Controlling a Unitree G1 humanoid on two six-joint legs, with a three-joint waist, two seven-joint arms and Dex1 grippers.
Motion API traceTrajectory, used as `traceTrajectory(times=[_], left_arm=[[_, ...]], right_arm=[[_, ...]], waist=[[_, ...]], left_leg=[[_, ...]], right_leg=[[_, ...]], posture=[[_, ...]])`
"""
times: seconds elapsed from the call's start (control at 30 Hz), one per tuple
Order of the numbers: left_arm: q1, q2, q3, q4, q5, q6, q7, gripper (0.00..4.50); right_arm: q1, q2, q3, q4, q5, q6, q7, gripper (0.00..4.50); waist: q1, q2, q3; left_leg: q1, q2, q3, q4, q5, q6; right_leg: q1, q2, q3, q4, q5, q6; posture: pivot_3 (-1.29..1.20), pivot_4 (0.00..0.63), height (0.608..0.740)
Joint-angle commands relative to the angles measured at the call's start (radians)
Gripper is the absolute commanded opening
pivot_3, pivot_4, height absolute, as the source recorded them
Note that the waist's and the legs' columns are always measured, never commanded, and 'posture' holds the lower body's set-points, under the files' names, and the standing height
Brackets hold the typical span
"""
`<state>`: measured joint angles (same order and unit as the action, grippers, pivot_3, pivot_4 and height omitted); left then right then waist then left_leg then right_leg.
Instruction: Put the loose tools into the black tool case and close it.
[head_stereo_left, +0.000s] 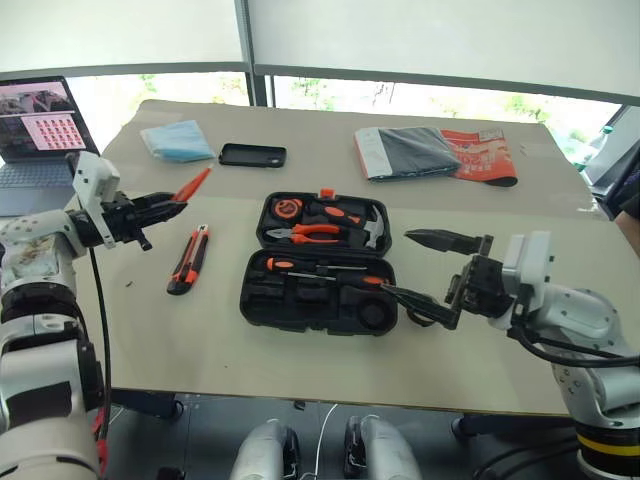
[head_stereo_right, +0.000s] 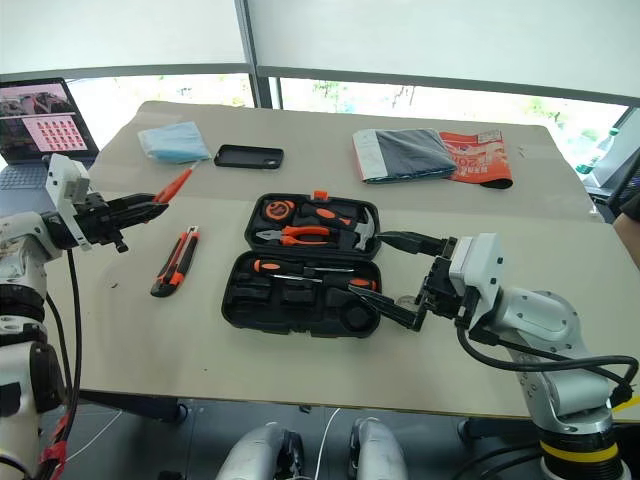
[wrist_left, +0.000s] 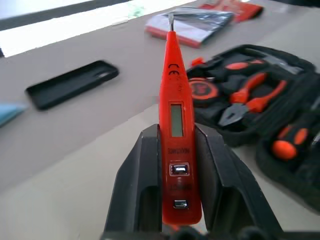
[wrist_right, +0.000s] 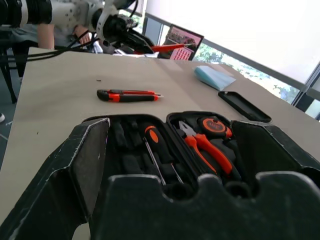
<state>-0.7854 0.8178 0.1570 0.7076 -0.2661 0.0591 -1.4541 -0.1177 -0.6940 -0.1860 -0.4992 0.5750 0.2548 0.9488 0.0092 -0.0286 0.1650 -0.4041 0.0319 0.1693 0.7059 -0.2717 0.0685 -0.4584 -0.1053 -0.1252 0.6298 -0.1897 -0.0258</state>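
Centrally on table (head_stereo_left: 480, 380): black tool case (head_stereo_left: 318, 262) lying open, long axis parallel to near table edge, slots partly filled. Left gripper (head_stereo_left: 165, 208) raised near left table edge, jaws clamped on thin all-orange screwdriver (wrist_left: 175, 115); its long axis runs on from fingers, tip aimed toward far edge; case lies to gripper's right and nearer. Utility knife (head_stereo_left: 189, 259) on table between left gripper and case, nearer left arm. Right gripper (head_stereo_left: 425, 268) at right end of case, jaws spread wide, empty.
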Motion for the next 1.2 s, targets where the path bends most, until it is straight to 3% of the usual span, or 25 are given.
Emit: traceTrajectory(times=[0.03,0.13,0.23,0.33,0.6,0.83,1.07,1.2], left_arm=[[0.104,0.025,-0.18,-0.412,0.051,0.072,-0.068,0.47],[0.153,0.016,-0.242,-0.585,0.05,0.186,-0.029,0.47],[0.165,-0.011,-0.296,-0.644,0.076,0.24,0.023,0.47],[0.161,-0.045,-0.375,-0.601,0.158,0.191,0.062,0.47],[0.069,-0.116,-0.434,-0.462,0.232,0.126,0.121,0.47],[0.056,-0.09,-0.495,-0.43,0.268,0.069,0.027,0.47],[0.025,-0.089,-0.536,-0.368,0.348,0.003,0.048,0.47],[0.032,-0.105,-0.552,-0.39,0.33,0.044,0.018,0.47]], right_arm=[[0.016,-0.04,-0.052,0.016,0.02,-0.029,0.055,4.5],[0.006,-0.027,-0.039,0.018,0.021,-0.031,0.047,4.5],[0.007,-0.006,-0.021,0.011,0.016,-0.03,0.036,4.5],[0.013,0.017,-0.005,-0.006,0.011,-0.029,0.02,4.5],[0.025,0.038,-0.015,-0.037,0.026,-0.024,-0.017,4.5],[0.032,0.038,-0.01,-0.051,0.026,-0.013,-0.036,4.5],[0.033,0.033,-0.009,-0.047,0.026,-0.014,-0.041,4.5],[0.031,0.033,-0.005,-0.045,0.026,-0.011,-0.039,4.5]], waist=[[0.0,0.0,0.0],[0.001,0.0,0.0],[0.001,0.0,0.0],[0.002,0.001,-0.001],[0.003,0.001,0.0],[0.003,0.001,0.0],[0.002,0.001,-0.001],[0.002,0.002,-0.001]], left_leg=[[0.0,0.0,0.0,0.0,0.0,0.0],[0.0,0.0,0.0,0.0,0.0,0.0],[0.001,0.001,-0.001,0.0,0.001,-0.001],[0.004,0.001,-0.002,0.0,0.001,-0.001],[0.0,0.001,-0.002,0.002,0.001,0.0],[-0.001,0.001,-0.002,0.006,-0.002,0.004],[0.0,0.001,-0.002,0.006,-0.002,0.004],[0.0,0.001,-0.002,0.007,-0.002,0.004]], right_leg=[[0.0,0.0,0.0,0.0,0.0,0.0],[0.0,0.0,0.001,0.0,0.0,0.0],[0.0,0.001,0.001,0.001,0.0,0.0],[0.002,0.002,0.002,0.002,0.0,0.0],[0.0,0.003,0.001,0.001,0.0,0.0],[0.001,0.002,0.001,0.001,0.001,0.001],[0.001,0.001,0.002,0.001,0.001,0.002],[0.002,0.001,0.002,0.002,0.001,0.002]], posture=[[0.0,0.15,0.74],[0.0,0.15,0.74],[0.0,0.15,0.74],[0.0,0.15,0.74],[0.0,0.15,0.74],[0.0,0.15,0.74],[0.0,0.15,0.74],[0.0,0.15,0.74]])
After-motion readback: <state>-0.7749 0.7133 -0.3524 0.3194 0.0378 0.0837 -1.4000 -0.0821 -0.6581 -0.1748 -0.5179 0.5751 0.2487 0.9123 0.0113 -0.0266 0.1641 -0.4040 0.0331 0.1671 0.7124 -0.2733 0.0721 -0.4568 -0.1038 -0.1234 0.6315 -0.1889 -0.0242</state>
